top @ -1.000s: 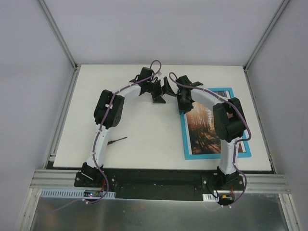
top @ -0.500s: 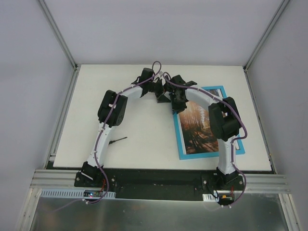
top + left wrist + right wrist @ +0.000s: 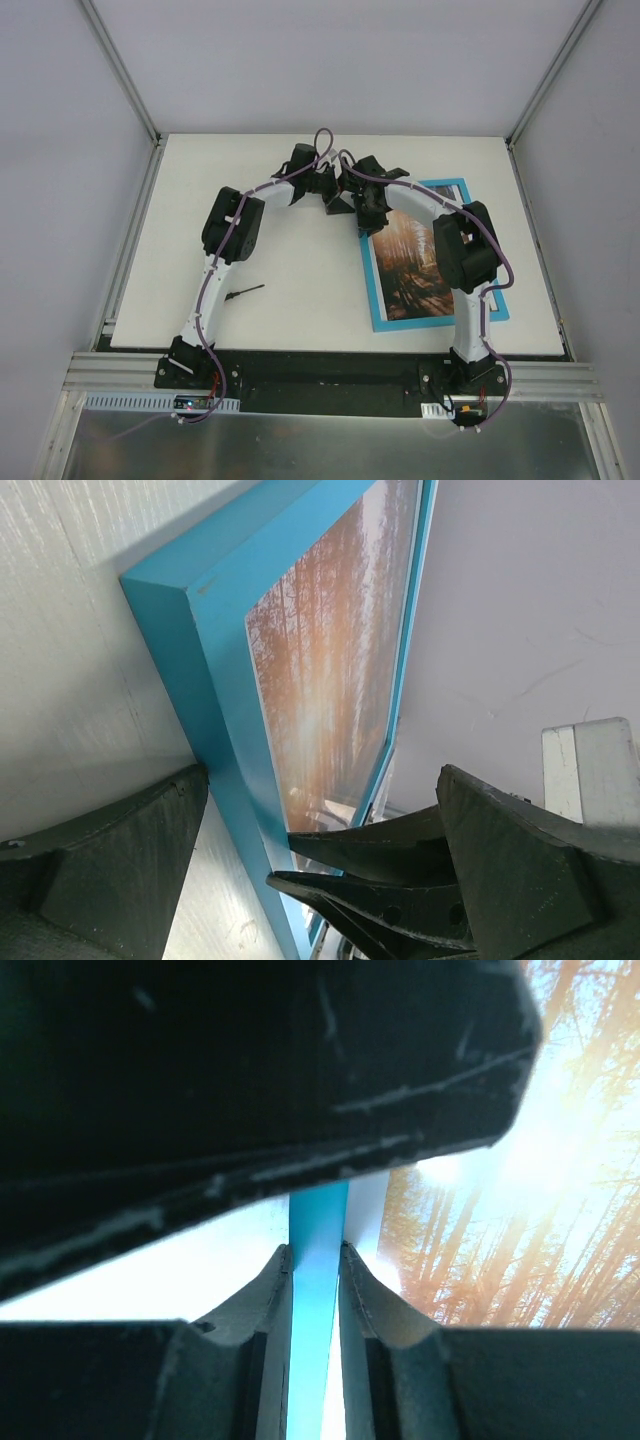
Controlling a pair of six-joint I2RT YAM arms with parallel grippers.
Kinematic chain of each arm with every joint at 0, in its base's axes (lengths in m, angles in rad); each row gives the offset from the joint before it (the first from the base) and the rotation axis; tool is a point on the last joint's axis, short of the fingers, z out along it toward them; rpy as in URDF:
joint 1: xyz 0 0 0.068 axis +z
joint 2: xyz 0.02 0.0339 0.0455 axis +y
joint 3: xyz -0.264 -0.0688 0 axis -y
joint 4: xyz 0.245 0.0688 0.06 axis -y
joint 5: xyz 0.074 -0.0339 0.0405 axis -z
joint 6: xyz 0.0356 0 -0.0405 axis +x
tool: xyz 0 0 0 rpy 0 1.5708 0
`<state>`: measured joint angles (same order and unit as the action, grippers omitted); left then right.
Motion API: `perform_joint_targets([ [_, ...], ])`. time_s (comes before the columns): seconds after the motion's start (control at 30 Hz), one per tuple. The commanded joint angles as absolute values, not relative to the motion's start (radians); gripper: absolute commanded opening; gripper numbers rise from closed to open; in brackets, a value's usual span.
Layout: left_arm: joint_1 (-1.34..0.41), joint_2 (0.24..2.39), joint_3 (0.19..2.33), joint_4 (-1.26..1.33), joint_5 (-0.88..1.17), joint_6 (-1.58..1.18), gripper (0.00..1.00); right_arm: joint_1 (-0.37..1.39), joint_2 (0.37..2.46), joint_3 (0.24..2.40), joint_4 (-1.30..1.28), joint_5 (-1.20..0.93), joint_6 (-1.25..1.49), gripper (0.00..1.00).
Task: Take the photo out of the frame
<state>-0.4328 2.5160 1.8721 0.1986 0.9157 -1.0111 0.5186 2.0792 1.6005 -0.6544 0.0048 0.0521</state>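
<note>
A thin rectangular picture frame with a smooth, bright turquoise-blue front (image 3: pixel 441 321) is lying on the right half of a matte white table (image 3: pixel 300 260), turned slightly askew to the table's edges. Inside it, face up, is sitting the photo, a flat glossy print of a sunlit autumn forest in orange, brown and dark trunk tones (image 3: pixel 412 265); it is filling the frame's opening, with the blue border showing on every visible side. The right gripper (image 3: pixel 362 212), a black two-finger claw with scuffed hard plastic surfaces, is clenching the frame's rim near its far left corner. Its wrist view is showing the two curved fingertips (image 3: pixel 270 1290) pressing on either side of the narrow turquoise edge (image 3: pixel 317 1260), with glowing orange trees (image 3: pixel 490 1220) just to the right. The left gripper (image 3: pixel 332 198) is hovering just beside that same corner with its claw released. Its blocky dark fingers (image 3: pixel 120 870) are standing wide apart, the left one just beside or touching the frame's square-cut outer edge (image 3: pixel 215 680); I cannot tell which. Whether the corner is raised off the table I cannot tell either. Well apart, on the left half of the table, a small slim dark tool with a pointed tip (image 3: pixel 243 292) is resting near the left arm.
</note>
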Motion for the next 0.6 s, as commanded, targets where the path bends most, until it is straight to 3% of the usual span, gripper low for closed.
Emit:
perform_joint_targets([
  [0.0, -0.426, 2.481, 1.815, 0.158, 0.900, -0.991, 0.99, 0.520, 2.016, 1.643, -0.643, -0.006, 0.064, 0.01],
  [0.57, -0.431, 2.488, 1.790, 0.163, 0.874, -0.977, 0.99, 0.503, 1.954, 1.605, -0.614, -0.063, 0.087, 0.01],
])
